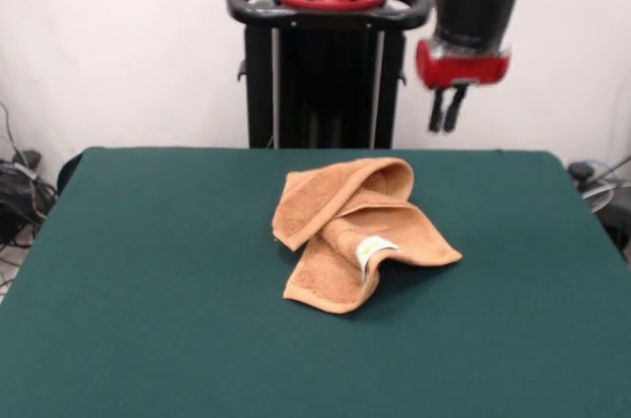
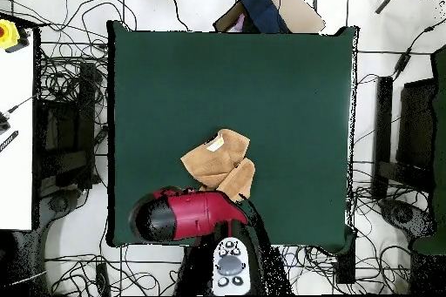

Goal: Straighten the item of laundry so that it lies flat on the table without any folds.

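Towel (image 1: 355, 226) crumpled, folded, tag (image 1: 373, 249) up

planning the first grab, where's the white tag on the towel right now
In the front view the white tag sits on the crumpled towel, low and right of its middle, facing the camera side.

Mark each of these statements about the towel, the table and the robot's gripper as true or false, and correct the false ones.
1. The towel lies flat with no folds. False: it is crumpled and folded over itself.
2. The gripper hangs above the table, clear of the towel. True.
3. A small white tag shows on the towel. True.
4. The gripper is holding a corner of the towel. False: it holds nothing, and its fingers are close together.
5. The towel hangs over the table's edge. False: it rests wholly on the green top.
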